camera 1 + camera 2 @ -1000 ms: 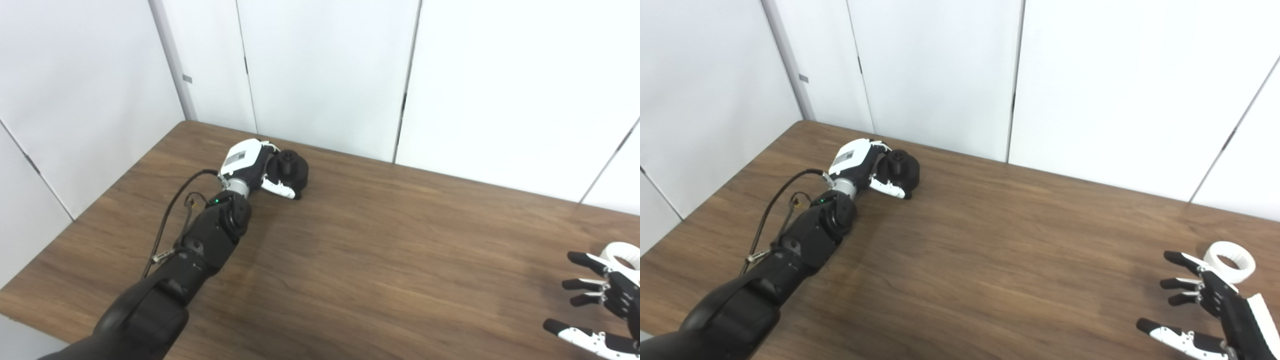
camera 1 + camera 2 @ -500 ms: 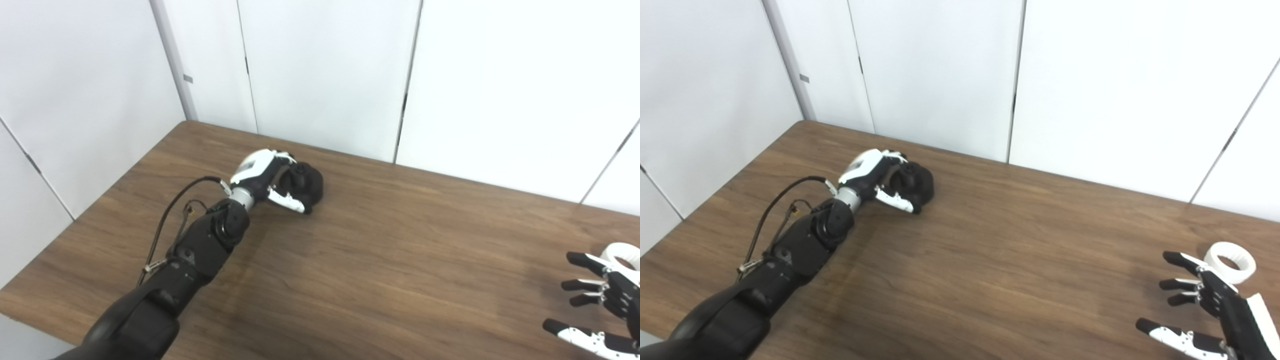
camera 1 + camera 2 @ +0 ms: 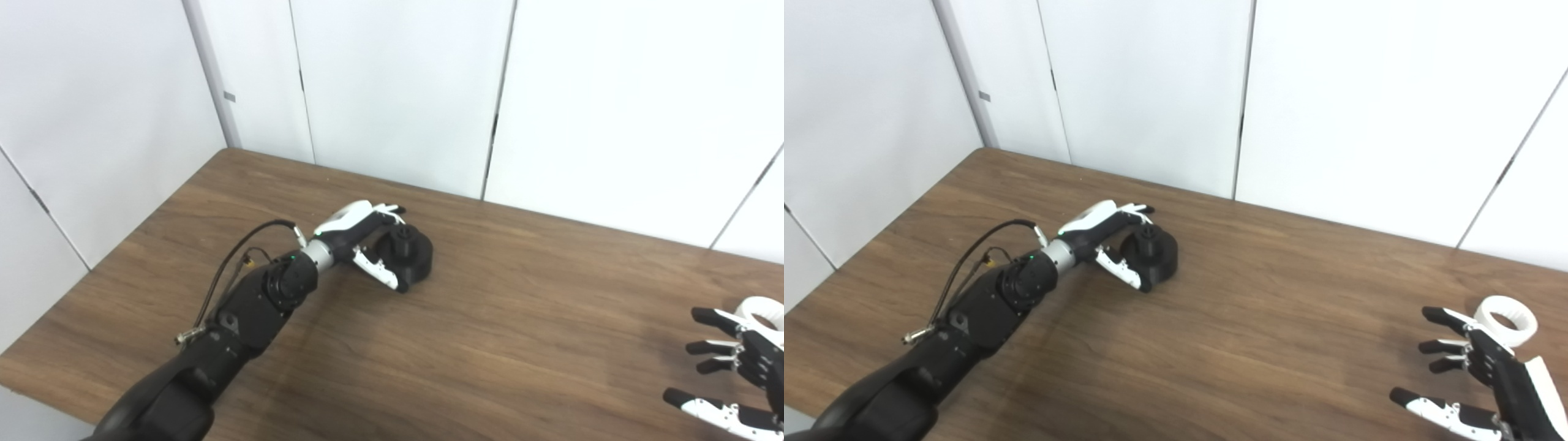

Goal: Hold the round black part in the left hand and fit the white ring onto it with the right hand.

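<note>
Round black part (image 3: 407,254) sits close to centre on the worktop (image 3: 490,318) in the left eye view, and the left hand (image 3: 361,239) is wrapped round its left side, thumb low in front, fingers (image 3: 392,210) reaching over the back. Whether the part is lifted or resting on the wood, I cannot tell from here. Danger number one: that grasp looks partial, so the part could roll or slip out if the hand tilts it. Over at the near right edge, the right hand (image 3: 735,380) hangs with fingers spread, holding nothing, and the white ring (image 3: 759,309) is half cut off by the frame.

Switch to the right eye view and the white ring (image 3: 1507,318) shows whole, lying flat on the worktop just beyond the right hand's (image 3: 1488,380) fingertips, not touched. Danger number two: a clumsy reach could nudge that ring toward the right edge. This view also shows the small knob on top of the round black part (image 3: 1154,251) clear of the left hand (image 3: 1102,236), which is where the ring, I'd judge, must be lined up squarely or it will jam.
</note>
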